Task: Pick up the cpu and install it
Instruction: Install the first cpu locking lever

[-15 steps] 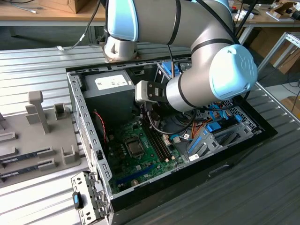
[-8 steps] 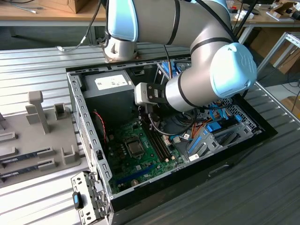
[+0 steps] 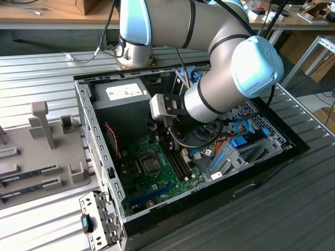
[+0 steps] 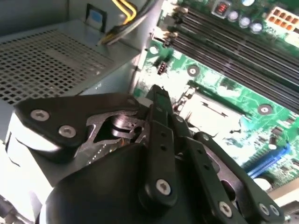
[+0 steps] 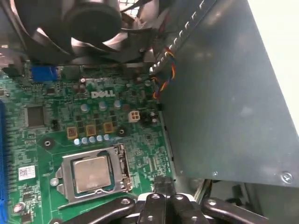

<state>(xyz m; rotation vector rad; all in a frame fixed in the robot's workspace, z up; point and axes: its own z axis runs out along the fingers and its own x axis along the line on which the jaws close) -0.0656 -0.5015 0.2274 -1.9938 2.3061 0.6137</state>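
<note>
Silvery cpu: flat square chip (image 5: 91, 173) with a dull brushed metal top, lying seated in the socket, just ahead of the fingertips and apart from them.
Socket frame: shiny metal bracket (image 5: 122, 164) edging the chip, set in the board.
Motherboard: glossy green board (image 5: 65, 121) dotted with small round capacitors; long dark ribbed memory slots (image 4: 219, 39) run across it.
Gripper: matte black linkage arms with round silver screws (image 4: 161, 100); fingers (image 4: 158, 95) drawn close together at the tips, holding nothing.
Power supply: smooth grey metal box (image 5: 224, 93) beside the fingers, one face perforated mesh (image 4: 51, 58).
Fan: black round-hubbed fan (image 5: 88, 23) beyond the socket.
Case: open black tower (image 3: 246, 180) lying flat on ribbed metal.
</note>
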